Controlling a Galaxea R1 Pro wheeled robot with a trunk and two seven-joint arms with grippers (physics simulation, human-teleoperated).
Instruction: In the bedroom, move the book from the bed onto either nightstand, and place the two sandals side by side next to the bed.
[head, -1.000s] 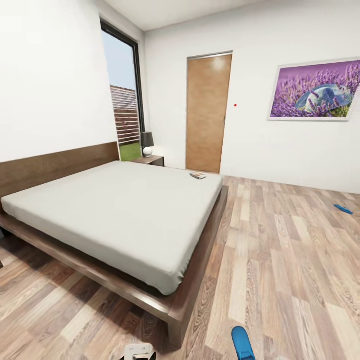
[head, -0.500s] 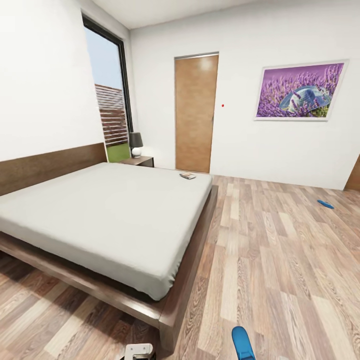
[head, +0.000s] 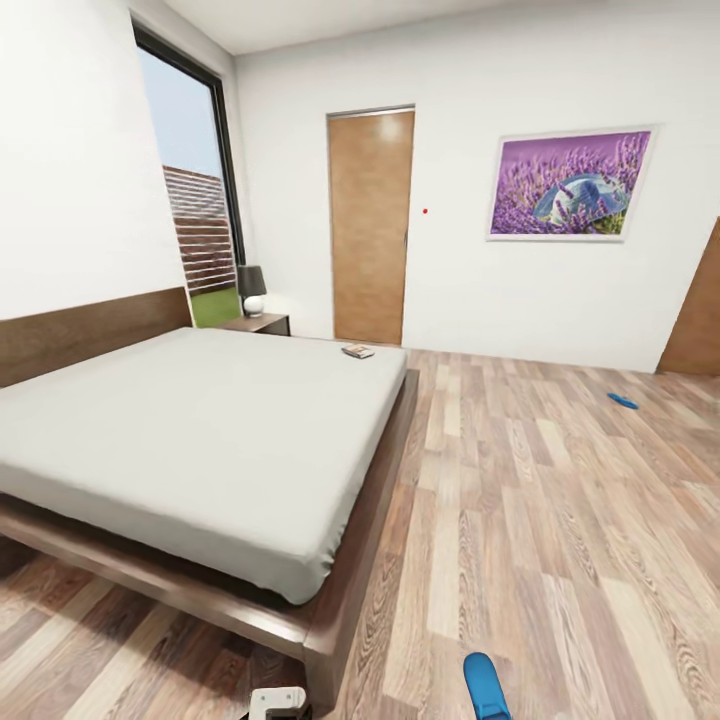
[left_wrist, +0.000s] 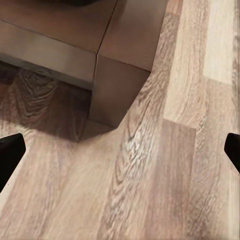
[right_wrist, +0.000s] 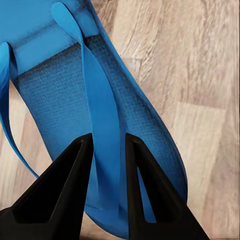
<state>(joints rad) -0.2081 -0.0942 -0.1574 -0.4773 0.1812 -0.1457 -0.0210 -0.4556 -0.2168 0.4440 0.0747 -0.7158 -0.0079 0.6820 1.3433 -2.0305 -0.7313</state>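
Bedroom: white walls, plank floor (head: 560, 520), tall dark-framed window (head: 190, 200) with slatted fence beyond.

Bed (head: 190, 430) takes up the left half of the head view; grey mattress on a dark wooden base, flat headboard (head: 80, 335) along the left wall.

Book (head: 357, 351) lies flat on the mattress at its far corner, near the foot edge. Cover too small to read.

Nightstand (head: 258, 323) stands at the far side of the bed under the window, with a small dark-shaded lamp (head: 252, 289) on top.

Wooden door (head: 370, 225) in the far wall; framed purple flower picture (head: 567, 185) to the right of it.

Right gripper (right_wrist: 107, 150): fingers narrow, closed on the thong strap of one blue sandal (right_wrist: 95, 105), strap pinched between the two dark fingers. Sole hangs above the floor planks. The same sandal's tip pokes up at the bottom edge of the head view (head: 485, 685).

Second sandal (head: 622, 401) lies on the floor far off to the right, well apart from the bed.

Left gripper (left_wrist: 120, 152): fingertips sit at opposite edges of the wrist view, jaws wide, nothing between them. Below it the near corner of the bed base (left_wrist: 117, 75) and bare planks. A pale part at the bottom of the head view (head: 277, 702) is probably this arm
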